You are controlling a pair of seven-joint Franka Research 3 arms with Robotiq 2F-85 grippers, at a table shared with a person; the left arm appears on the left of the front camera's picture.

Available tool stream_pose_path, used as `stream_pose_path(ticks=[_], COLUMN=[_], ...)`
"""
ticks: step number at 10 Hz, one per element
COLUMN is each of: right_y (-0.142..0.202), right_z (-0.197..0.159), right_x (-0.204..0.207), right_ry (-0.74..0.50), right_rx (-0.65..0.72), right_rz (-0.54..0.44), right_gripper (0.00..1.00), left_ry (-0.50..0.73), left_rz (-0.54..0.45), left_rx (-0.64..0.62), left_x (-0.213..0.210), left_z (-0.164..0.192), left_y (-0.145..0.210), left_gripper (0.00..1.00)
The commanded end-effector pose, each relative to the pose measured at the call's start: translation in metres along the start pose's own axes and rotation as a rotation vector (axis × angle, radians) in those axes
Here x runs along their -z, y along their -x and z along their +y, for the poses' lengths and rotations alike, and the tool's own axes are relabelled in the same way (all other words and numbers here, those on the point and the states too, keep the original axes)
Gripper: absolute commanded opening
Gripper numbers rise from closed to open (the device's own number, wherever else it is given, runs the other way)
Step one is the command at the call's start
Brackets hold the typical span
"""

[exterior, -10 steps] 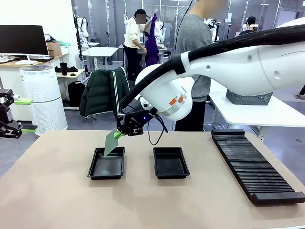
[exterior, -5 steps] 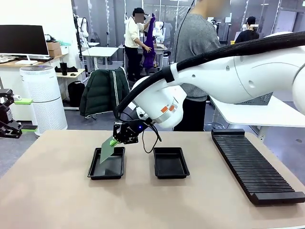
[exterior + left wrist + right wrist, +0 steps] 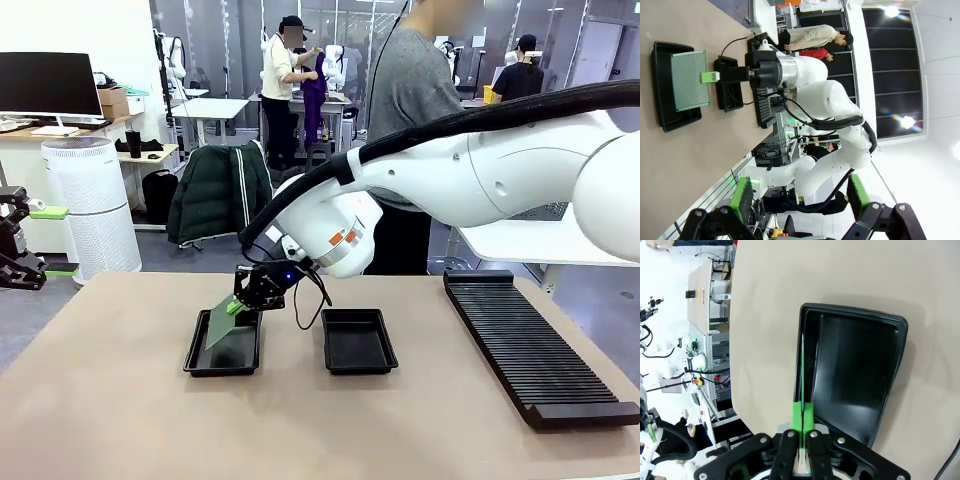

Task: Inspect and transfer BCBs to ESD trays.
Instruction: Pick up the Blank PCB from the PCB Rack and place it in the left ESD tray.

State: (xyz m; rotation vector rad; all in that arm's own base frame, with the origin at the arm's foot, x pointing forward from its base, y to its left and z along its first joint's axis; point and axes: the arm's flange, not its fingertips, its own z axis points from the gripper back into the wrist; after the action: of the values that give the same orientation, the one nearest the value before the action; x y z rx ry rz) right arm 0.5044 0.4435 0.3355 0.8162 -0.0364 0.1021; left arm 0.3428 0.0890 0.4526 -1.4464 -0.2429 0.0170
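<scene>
The right gripper (image 3: 240,304), jaws clamped on 1 BCB (image 3: 222,326), holds the tilted board lower over the left ESD tray (image 3: 192,362) than 1 s earlier. The left wrist view gives the board's speckled face, the right wrist view its thin edge. The left gripper (image 3: 800,197) has its jaws apart, empty.

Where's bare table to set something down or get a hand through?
Free: the near strip of table in front of both trays; left of the left tray; between the right tray and the rack. Right tray is empty too. Crowded: over the left tray, where the right pincer holds a board tilted; the gap between trays is narrow.
</scene>
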Motion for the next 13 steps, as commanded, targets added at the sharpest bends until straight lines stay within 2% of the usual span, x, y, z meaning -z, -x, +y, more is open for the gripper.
stream_pose_path(ticks=[1, 6, 13], right_y=[-0.003, -0.011, -0.011], right_z=[-0.004, -0.013, -0.015], right_x=[0.008, 0.026, 0.023], right_ry=[-0.030, -0.027, -0.010], right_rx=[0.002, -0.003, 0.028], right_rz=[-0.011, 0.016, 0.017], right_gripper=[0.01, 0.01, 0.01], left_ry=[0.000, 0.000, 0.000], left_rz=[-0.003, -0.003, -0.003], left_rx=[0.000, 0.000, 0.000], left_x=[-0.001, -0.001, -0.001], left_z=[0.000, 0.000, 0.000], left_y=[0.000, 0.000, 0.000], left_gripper=[1.00, 1.00, 1.00])
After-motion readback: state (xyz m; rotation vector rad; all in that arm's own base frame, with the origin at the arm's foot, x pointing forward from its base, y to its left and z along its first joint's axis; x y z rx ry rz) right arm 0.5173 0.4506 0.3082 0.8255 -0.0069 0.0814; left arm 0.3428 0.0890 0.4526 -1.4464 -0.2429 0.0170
